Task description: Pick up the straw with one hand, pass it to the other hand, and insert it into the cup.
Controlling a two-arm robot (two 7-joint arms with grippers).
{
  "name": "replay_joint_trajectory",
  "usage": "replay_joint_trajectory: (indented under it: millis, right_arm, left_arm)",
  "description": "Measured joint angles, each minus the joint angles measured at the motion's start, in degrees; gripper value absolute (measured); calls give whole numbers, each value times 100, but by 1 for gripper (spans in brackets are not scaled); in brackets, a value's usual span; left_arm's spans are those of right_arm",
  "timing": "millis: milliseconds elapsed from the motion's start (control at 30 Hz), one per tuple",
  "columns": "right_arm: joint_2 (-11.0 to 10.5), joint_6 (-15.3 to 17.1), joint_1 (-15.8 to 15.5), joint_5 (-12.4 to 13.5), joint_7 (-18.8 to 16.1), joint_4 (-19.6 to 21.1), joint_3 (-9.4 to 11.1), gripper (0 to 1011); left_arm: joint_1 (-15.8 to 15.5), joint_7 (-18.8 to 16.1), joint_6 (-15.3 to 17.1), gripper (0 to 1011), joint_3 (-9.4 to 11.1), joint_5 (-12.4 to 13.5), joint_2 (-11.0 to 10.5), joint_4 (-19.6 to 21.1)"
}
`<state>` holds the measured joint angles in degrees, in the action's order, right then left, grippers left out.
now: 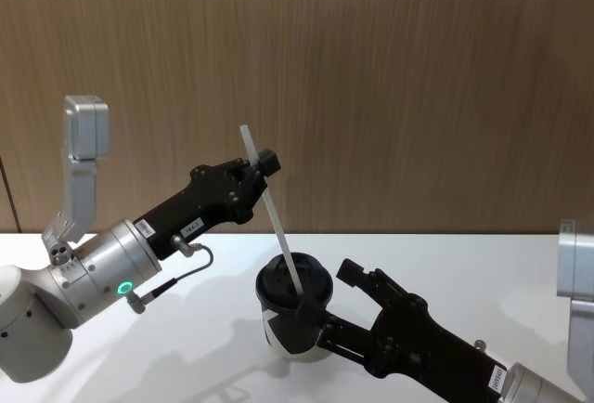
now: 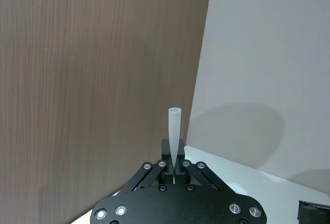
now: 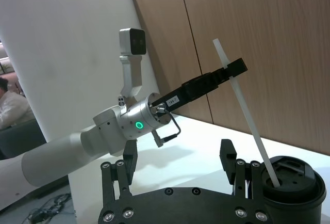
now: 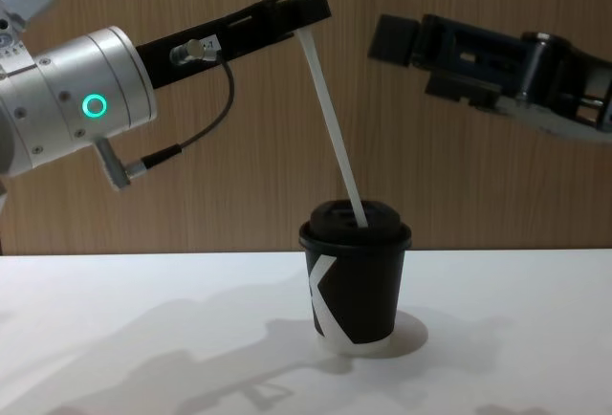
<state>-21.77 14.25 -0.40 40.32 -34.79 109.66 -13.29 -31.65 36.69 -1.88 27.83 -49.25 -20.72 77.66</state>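
Observation:
The white straw [image 1: 278, 227] leans with its lower end in the domed lid of the black cup [image 1: 283, 333], which stands upright on the white table. My left gripper [image 1: 260, 166], on the silver arm with the green ring, is shut on the straw near its upper end [image 4: 311, 9]. From the left wrist, the straw [image 2: 174, 131] sticks out between the closed fingers. My dark right gripper [image 3: 178, 157] hangs open and holds nothing, raised above the table on my side of the cup [image 3: 294, 182]. In the chest view the right gripper [image 4: 411, 47] sits higher than the cup [image 4: 356, 291].
The white table [image 1: 464, 273] spreads around the cup with open room to its left and right. A brown wood-panelled wall [image 1: 390, 78] stands close behind the table. Both arms reach in over the table's near side.

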Motion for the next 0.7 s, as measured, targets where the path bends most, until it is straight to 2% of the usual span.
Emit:
replay_joint_trajectory:
  millis: [700]
  right_arm:
    - [0,0,0,0,0,0,0,1001]
  left_arm:
    - [-8,0,59,12,32,20,-3,-60]
